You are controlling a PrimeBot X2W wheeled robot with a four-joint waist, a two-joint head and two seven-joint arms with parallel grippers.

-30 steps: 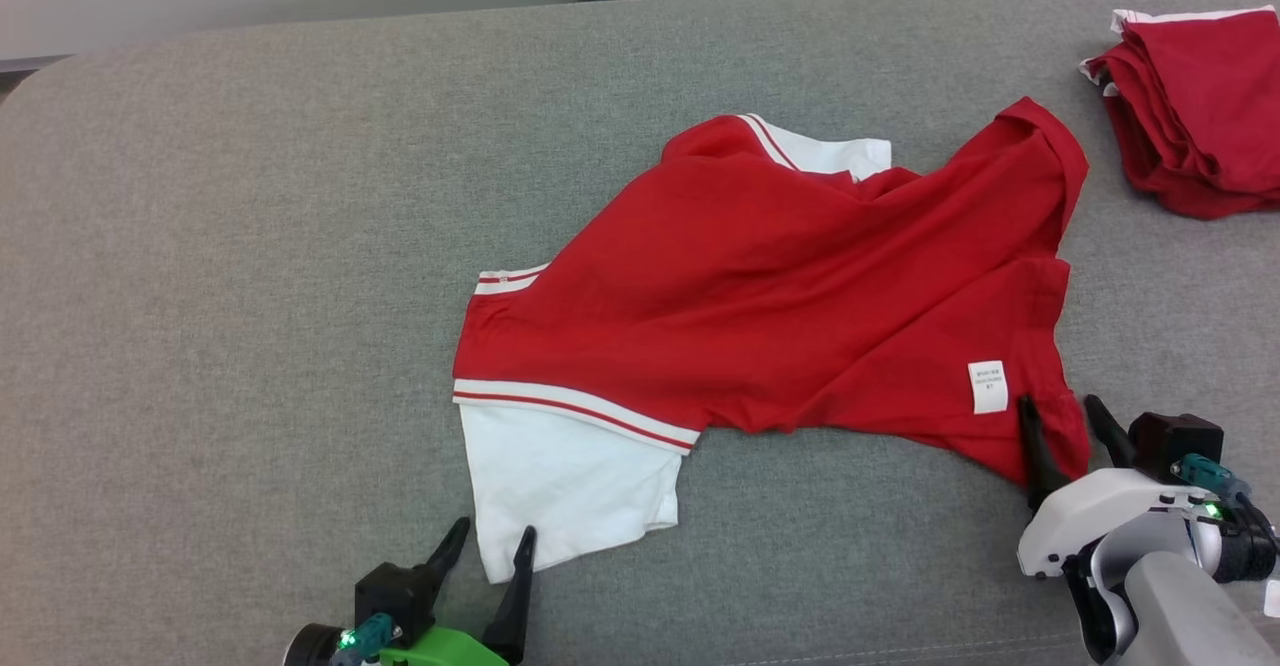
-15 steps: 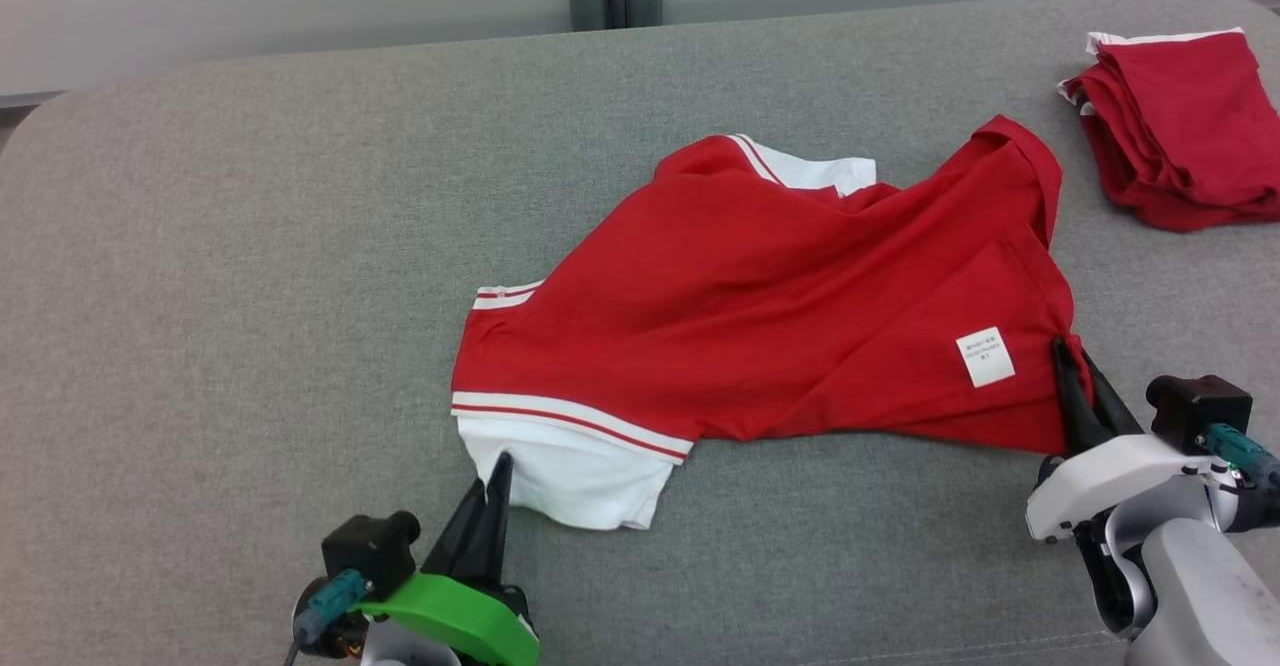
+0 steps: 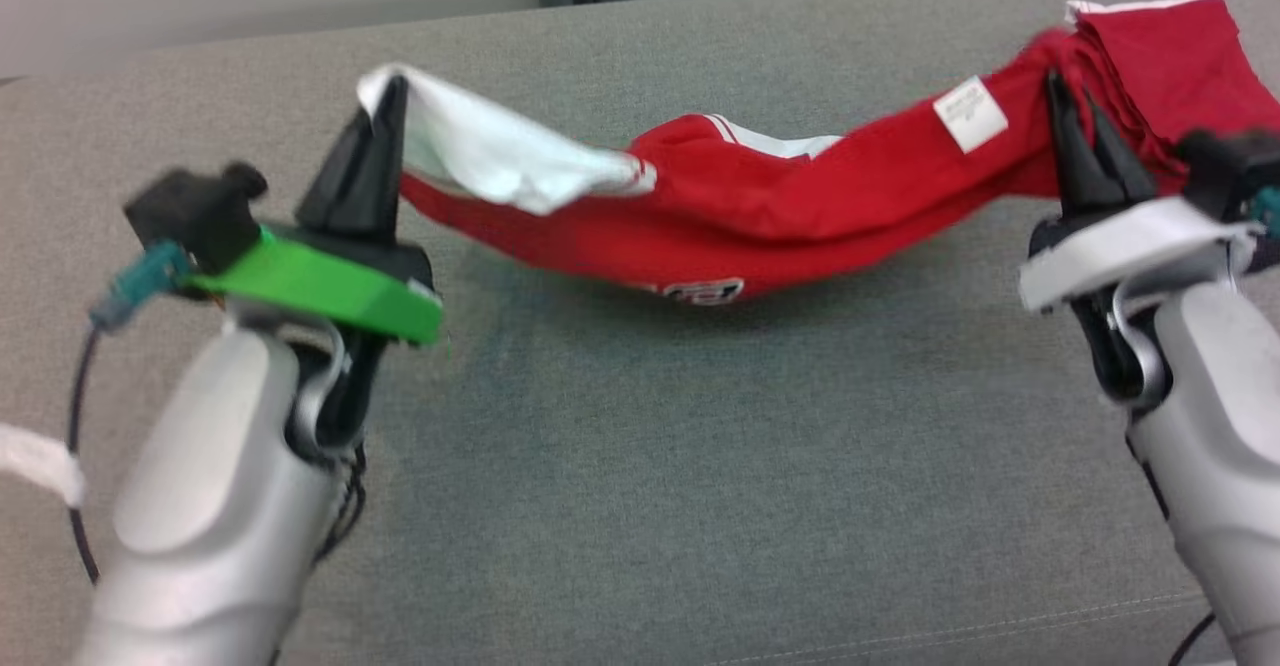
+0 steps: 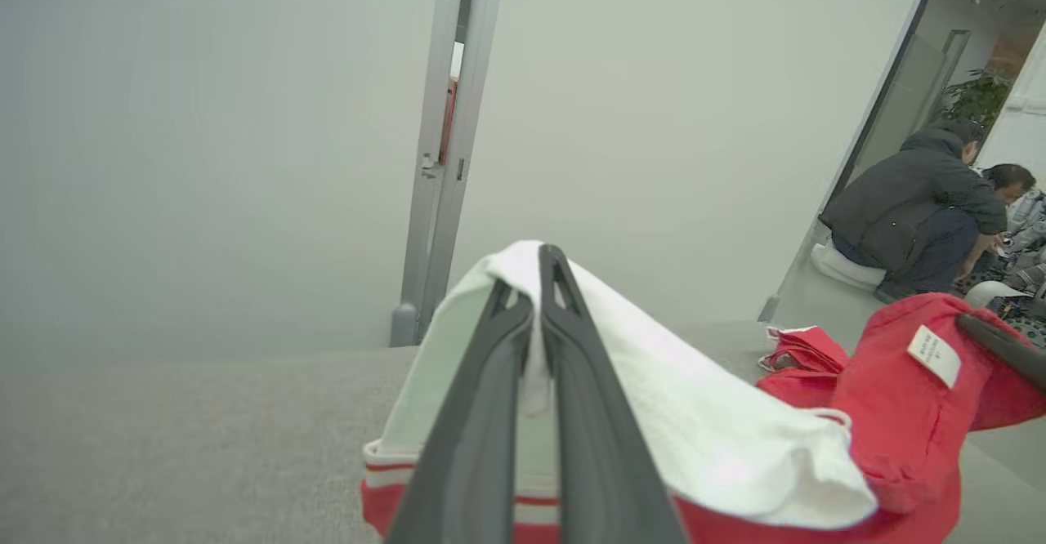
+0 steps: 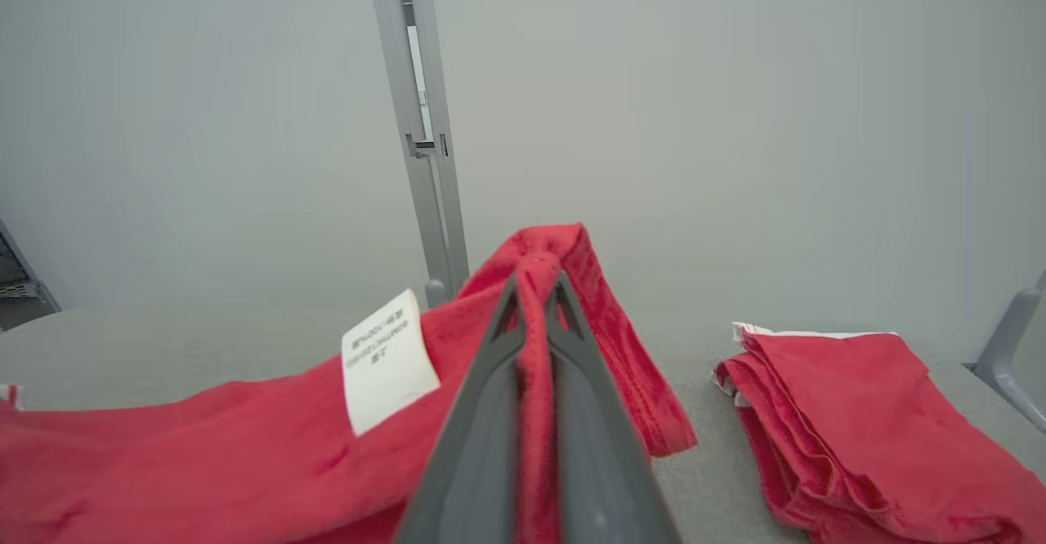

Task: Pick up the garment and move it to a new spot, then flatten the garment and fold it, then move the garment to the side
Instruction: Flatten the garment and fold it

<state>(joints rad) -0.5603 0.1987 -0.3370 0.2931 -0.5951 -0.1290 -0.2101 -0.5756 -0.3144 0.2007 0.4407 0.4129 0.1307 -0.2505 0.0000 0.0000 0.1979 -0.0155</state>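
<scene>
The left pincer [image 3: 393, 86] is seen closed tight on the white sleeve [image 3: 490, 151] of the garment [image 3: 800, 206], the cloth being nipped near the tips. The right pincer [image 3: 1066, 86] is likewise closed on a bunched red edge, just beside the white label [image 3: 970, 113]. Between the two, the garment is held up above the bench [image 3: 650, 466], slung like a hammock. Both ends are raised and the middle sags low, though whether it touches the grey surface cannot be told. The step in hand is judged to be the carrying of the garment to a new spot.

For this to be done well, both grips should be held firm and the two arms moved together, at the same height and pace, so that neither end is tugged out. The sag should be lifted clear before any sideways travel, or the belly may be dragged and rumpled. A little more spread between the pincers would take out slack, yet too hard a pull is to be avoided, since only a small bite of cloth is held at each end. Care is called for on the right, where a folded red pile [image 3: 1180, 46] lies on the bench near the right pincer and could be snagged or knocked.
</scene>
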